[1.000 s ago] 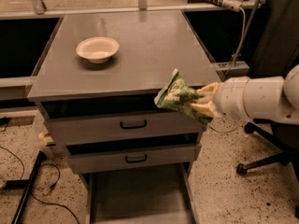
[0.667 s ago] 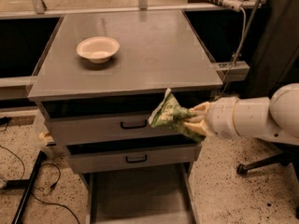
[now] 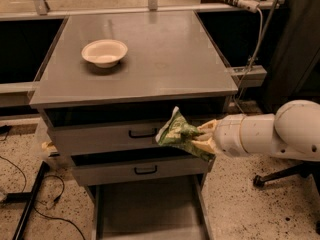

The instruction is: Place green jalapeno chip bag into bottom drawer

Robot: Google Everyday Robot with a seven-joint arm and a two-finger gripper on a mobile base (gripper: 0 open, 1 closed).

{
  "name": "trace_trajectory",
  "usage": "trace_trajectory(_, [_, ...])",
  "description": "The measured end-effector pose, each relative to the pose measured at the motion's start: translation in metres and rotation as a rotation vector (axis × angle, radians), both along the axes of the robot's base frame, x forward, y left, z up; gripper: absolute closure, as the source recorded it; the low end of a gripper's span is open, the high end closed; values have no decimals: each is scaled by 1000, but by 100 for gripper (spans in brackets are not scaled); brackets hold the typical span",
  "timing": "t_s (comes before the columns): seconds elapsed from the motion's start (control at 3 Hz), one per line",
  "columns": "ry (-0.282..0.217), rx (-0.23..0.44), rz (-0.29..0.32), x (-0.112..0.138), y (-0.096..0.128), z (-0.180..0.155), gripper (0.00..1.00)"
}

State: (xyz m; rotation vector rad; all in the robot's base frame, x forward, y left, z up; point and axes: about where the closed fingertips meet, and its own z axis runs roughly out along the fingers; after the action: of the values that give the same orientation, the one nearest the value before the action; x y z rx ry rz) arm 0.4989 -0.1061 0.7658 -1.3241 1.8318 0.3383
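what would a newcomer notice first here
The green chip bag stands out, pinched in the gripper of a bulky white arm reaching in from the right, in front of the upper drawers. Below it the bottom drawer is pulled out. A white bowl sits back left on the cabinet top.

Grey cabinet top [image 3: 165, 54] carries white bowl [image 3: 104, 52], back left; tool [image 3: 201, 137] below front edge.
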Motion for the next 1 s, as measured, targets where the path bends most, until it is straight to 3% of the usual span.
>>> trace_trajectory(0.33, [33, 3, 41, 1, 13, -24, 100])
trace_trajectory(0.67, [95, 28, 62, -8, 26, -89, 100])
trace_trajectory(1.0, [123, 10, 70, -19, 32, -161, 100])
